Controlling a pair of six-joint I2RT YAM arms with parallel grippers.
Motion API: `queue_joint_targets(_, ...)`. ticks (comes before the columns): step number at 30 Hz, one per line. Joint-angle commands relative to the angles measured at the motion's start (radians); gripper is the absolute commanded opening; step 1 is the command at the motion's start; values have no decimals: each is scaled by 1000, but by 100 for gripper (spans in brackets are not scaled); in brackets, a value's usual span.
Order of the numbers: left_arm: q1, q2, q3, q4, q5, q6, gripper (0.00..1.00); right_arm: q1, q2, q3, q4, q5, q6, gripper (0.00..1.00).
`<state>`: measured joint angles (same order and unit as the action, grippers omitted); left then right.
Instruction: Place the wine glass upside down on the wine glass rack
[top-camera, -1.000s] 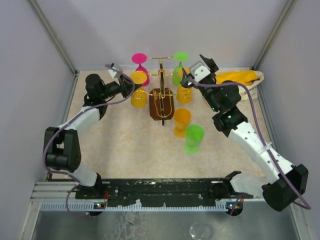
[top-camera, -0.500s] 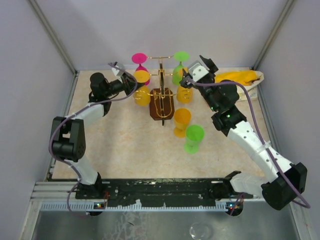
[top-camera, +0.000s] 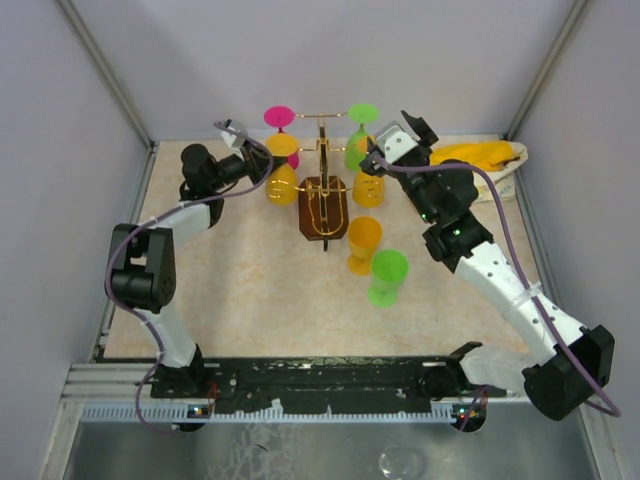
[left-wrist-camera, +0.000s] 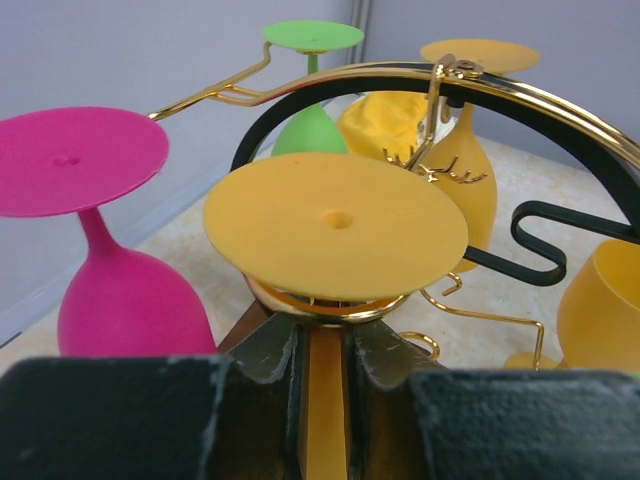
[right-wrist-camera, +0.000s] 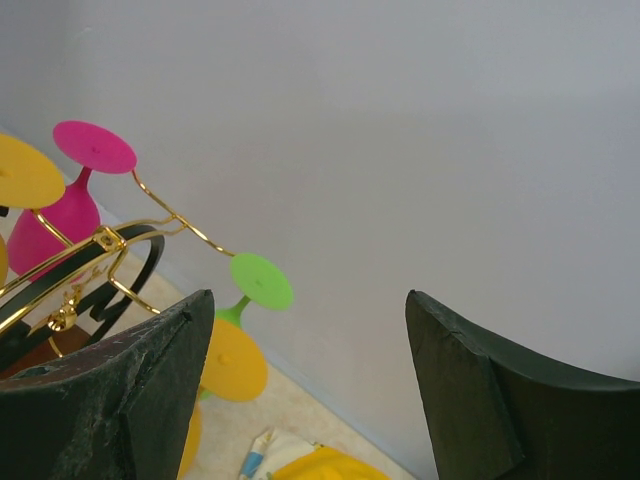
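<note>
My left gripper is shut on the stem of an upside-down yellow wine glass at the left side of the gold wire rack on its dark brown base. In the left wrist view the fingertips pinch the yellow stem. The glass's foot sits just above a gold curled rack arm. A pink glass, a green glass and another yellow glass hang upside down on the rack. My right gripper is open and empty beside the rack's right side.
An upright yellow glass and a green glass stand on the table in front of the rack's right side. A yellow and white cloth bundle lies at the back right. Walls close in the back and both sides.
My left arm has carried the yellow glass a little farther back and up against the rack's left arm. The right arm has not moved.
</note>
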<state>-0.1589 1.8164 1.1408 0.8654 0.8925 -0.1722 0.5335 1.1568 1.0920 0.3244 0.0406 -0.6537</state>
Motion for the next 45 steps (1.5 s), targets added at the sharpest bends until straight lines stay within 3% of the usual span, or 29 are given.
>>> queue_joint_targets(1,33,8,-2,82,-31,-38,0,-6,5,43,25,18,-9,77)
queue_joint_targets(15,74,-122,-182,186,7,-29,0,-6,6,31,33,4,-5,78)
queue_joint_targets(30,29,-40,-107,249,92,-122,1,-6,-16,-1,37,-7,5,82)
queue_joint_targets(32,26,-34,-105,259,93,-134,10,-6,-17,2,31,-6,8,84)
queue_joint_targets(35,25,-45,-121,263,84,-130,36,-6,-17,17,7,-5,32,86)
queue_joint_targets(37,27,-63,-140,248,71,-112,47,-6,-16,29,-15,-10,44,89)
queue_joint_targets(45,27,-149,-180,78,40,-4,63,-6,-19,36,-34,7,82,95)
